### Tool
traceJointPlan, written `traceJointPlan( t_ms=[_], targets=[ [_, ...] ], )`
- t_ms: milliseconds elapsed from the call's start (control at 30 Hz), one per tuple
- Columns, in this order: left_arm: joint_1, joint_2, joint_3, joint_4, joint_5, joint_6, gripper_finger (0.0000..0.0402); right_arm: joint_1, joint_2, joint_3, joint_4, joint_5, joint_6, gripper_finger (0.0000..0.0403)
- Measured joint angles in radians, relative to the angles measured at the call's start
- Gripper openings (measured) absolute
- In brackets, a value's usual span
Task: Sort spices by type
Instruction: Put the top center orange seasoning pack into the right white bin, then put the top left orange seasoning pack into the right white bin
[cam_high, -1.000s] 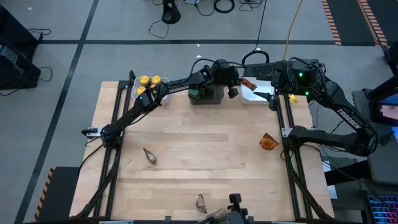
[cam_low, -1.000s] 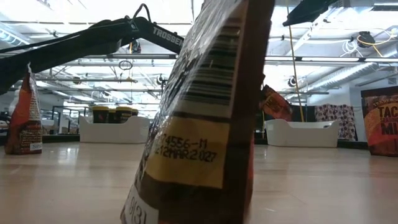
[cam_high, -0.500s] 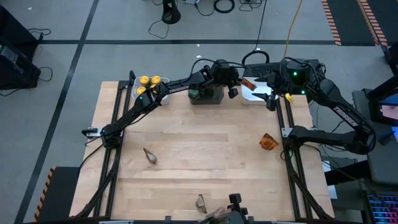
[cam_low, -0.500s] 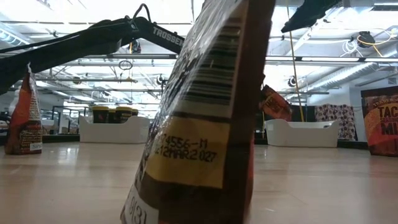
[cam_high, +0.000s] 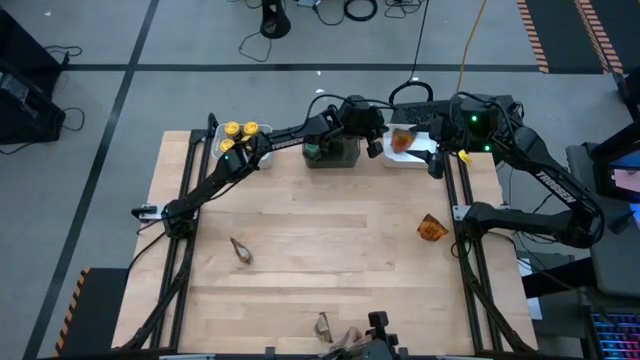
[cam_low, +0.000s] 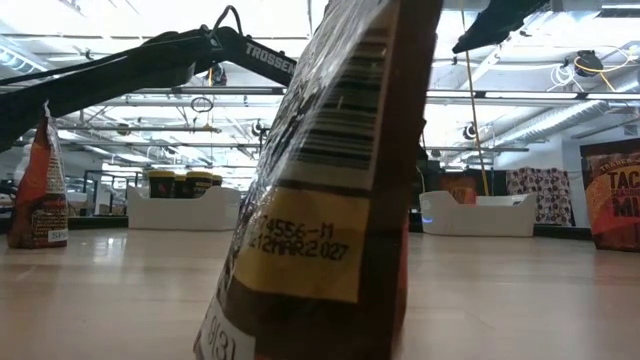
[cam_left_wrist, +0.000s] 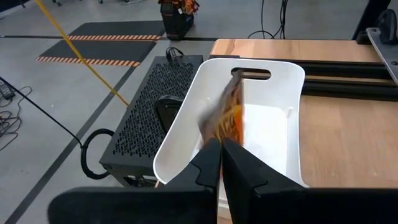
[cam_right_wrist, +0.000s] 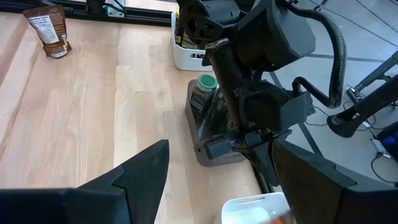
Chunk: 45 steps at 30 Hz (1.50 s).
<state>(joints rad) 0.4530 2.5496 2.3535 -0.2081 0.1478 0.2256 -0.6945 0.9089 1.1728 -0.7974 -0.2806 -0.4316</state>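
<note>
My left gripper (cam_high: 378, 143) (cam_left_wrist: 222, 148) hangs over the near end of the white bin (cam_high: 412, 155) (cam_left_wrist: 273, 124) at the table's far edge, its fingers only a narrow slit apart. An orange-brown packet (cam_high: 403, 140) (cam_left_wrist: 225, 112) (cam_low: 461, 187) shows blurred inside that bin, just off the fingertips. My right gripper (cam_high: 437, 162) (cam_right_wrist: 217, 180) is open above the table's far right corner, touching nothing. Yellow-lidded jars (cam_high: 240, 131) sit in the left white bin, and a green-lidded jar (cam_high: 312, 150) (cam_right_wrist: 207, 84) stands in the dark grey bin (cam_high: 335, 155).
Loose packets lie on the table at the right (cam_high: 433, 228), the left (cam_high: 240, 250) and the near edge (cam_high: 323, 327); that last one fills the low view (cam_low: 330, 180). The wooden table's middle (cam_high: 330, 220) is bare. A black perforated box (cam_left_wrist: 149, 106) sits beyond the white bin.
The packet that hung from my left gripper above the right white bin has come free and dropped down into that bin. My right gripper has stayed in place, near the bin.
</note>
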Motion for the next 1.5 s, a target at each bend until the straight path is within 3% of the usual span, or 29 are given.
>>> traceJointPlan(
  t_ms=[700, 867, 1100, 1300, 1400, 1500],
  targets=[
    [-0.004, -0.025, 0.000, 0.037, 0.000, -0.009, 0.0022, -0.013, 0.000, 0.000, -0.021, 0.028, 0.015, 0.0267],
    [-0.004, -0.127, 0.002, -0.029, 0.000, -0.004, 0.0022, -0.064, 0.008, 0.000, -0.048, 0.148, 0.045, 0.0267],
    [-0.017, -0.353, 0.002, -0.273, 0.001, 0.098, 0.0022, -0.108, 0.086, 0.000, -0.079, 0.151, 0.078, 0.0265],
    [-0.088, -0.549, -0.005, -0.492, 0.000, 0.172, 0.0022, -0.135, 0.213, 0.000, -0.101, 0.152, 0.079, 0.0237],
    [-0.146, -0.639, -0.044, -0.588, -0.074, 0.183, 0.0017, -0.147, 0.273, 0.000, -0.121, 0.156, 0.080, 0.0212],
    [-0.204, -0.736, -0.175, -0.605, -0.243, 0.182, 0.0006, -0.160, 0.312, 0.000, -0.128, 0.159, 0.079, 0.0184]
  ],
)
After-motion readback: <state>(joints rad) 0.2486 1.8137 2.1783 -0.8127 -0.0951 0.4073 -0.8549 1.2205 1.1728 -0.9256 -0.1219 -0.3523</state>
